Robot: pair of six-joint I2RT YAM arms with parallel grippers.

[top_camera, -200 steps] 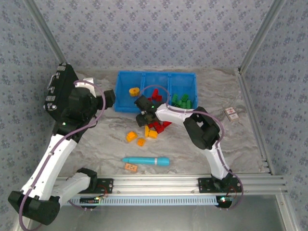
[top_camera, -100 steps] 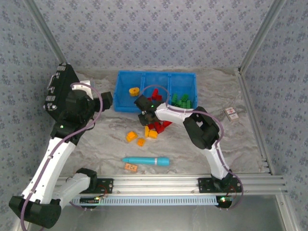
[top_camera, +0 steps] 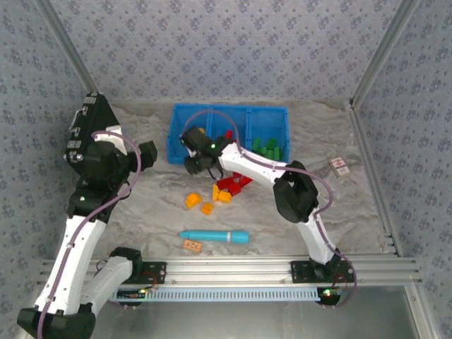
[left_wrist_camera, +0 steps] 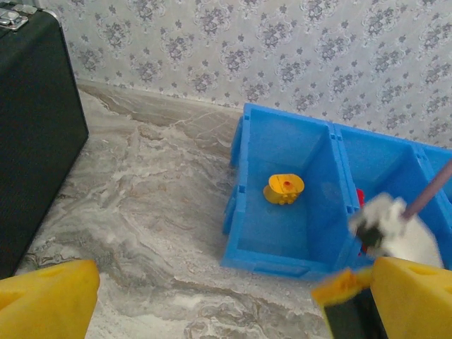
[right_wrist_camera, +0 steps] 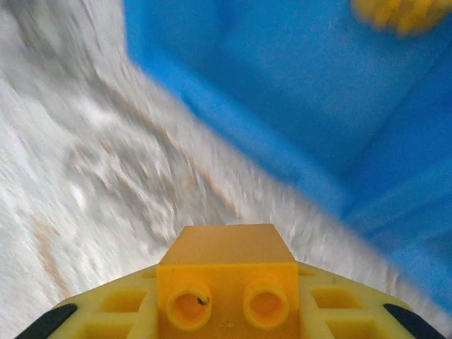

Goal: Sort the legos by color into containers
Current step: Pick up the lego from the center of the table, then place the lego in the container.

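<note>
right end effector (top_camera: 193,154) | clamped on orange-yellow brick (right_wrist_camera: 226,272), above near wall of blue bin (top_camera: 229,108), left compartment | left end effector (left_wrist_camera: 233,293) | fingers apart, left of bin | loose legos (top_camera: 226,187) on table (top_camera: 141,205), near bin front

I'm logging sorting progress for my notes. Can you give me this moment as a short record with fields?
Right hand: shut on an orange-yellow brick, by the front wall of the blue bin, at its left end
Left hand: open, left of the bin
Left compartment: one yellow piece
Middle compartment: red bricks
Right compartment: green bricks
Loose on table: red pile, several orange bricks
Other: blue pen, black case
</note>
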